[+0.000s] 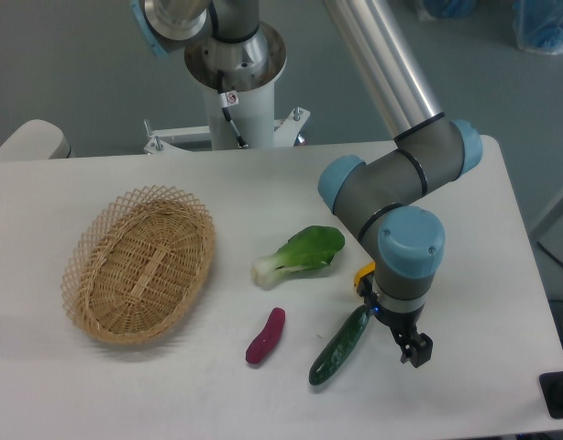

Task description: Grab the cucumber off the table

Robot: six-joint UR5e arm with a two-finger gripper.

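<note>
**Gripper low beside the cucumber**

The cucumber (340, 346) is seen lying at a slant on the table (465, 275), near the front edge, right of the purple vegetable (265, 335) and below the bok choy (300, 254). The gripper (402, 346) is held low just beside its upper end; the jaws are open. A wicker basket (139, 263) is set at the left.

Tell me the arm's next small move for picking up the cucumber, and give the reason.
Probably shift the gripper a little toward the purple vegetable, then lower it. The cucumber lies flat on the table, and the gripper appears to sit beside its upper end, not over its middle. The jaws are open.
</note>
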